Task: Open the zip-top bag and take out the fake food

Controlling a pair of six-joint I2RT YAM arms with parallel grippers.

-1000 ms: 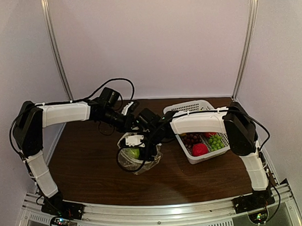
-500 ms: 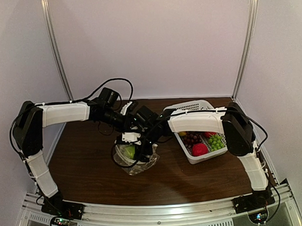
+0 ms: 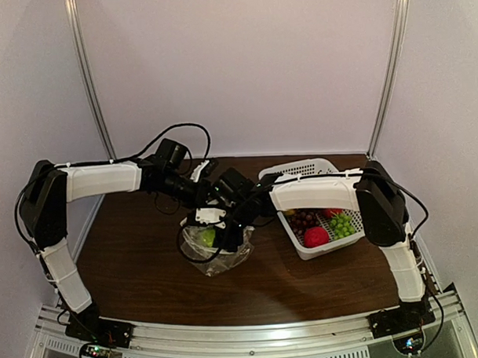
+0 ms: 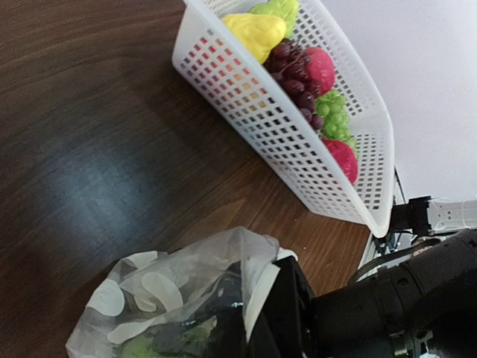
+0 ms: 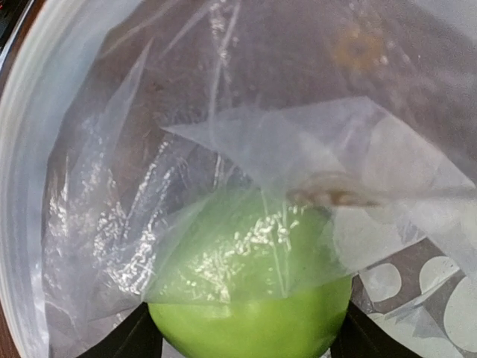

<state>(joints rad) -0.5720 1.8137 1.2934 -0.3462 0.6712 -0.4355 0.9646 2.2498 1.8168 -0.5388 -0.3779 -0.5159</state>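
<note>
My left gripper (image 4: 257,328) is pressed together. It looks to be pinching the top edge of the bag (image 4: 171,291), since the dotted film bunches up right against its black fingers. The rest of the bag sits on the table (image 4: 89,149) beneath it.

My right gripper (image 5: 242,343) is down inside the bag's mouth, with clear plastic all round it. Its two fingers (image 5: 123,343) are spread wide, one on either side of a green fruit (image 5: 246,298) that fills the gap between them. A fold of film lies over the upper half of that fruit. I can't tell whether the fingers press on it or only flank it.

From above, the two grippers are close together, the left one just behind the right, with the bag under both.

The basket (image 4: 283,142) stands apart from the bag, out ahead of the left gripper and under my right forearm. In it lie a yellow fruit (image 4: 257,33), purple grapes (image 4: 294,71), green grapes (image 4: 332,112) and a red fruit (image 4: 344,158).
</note>
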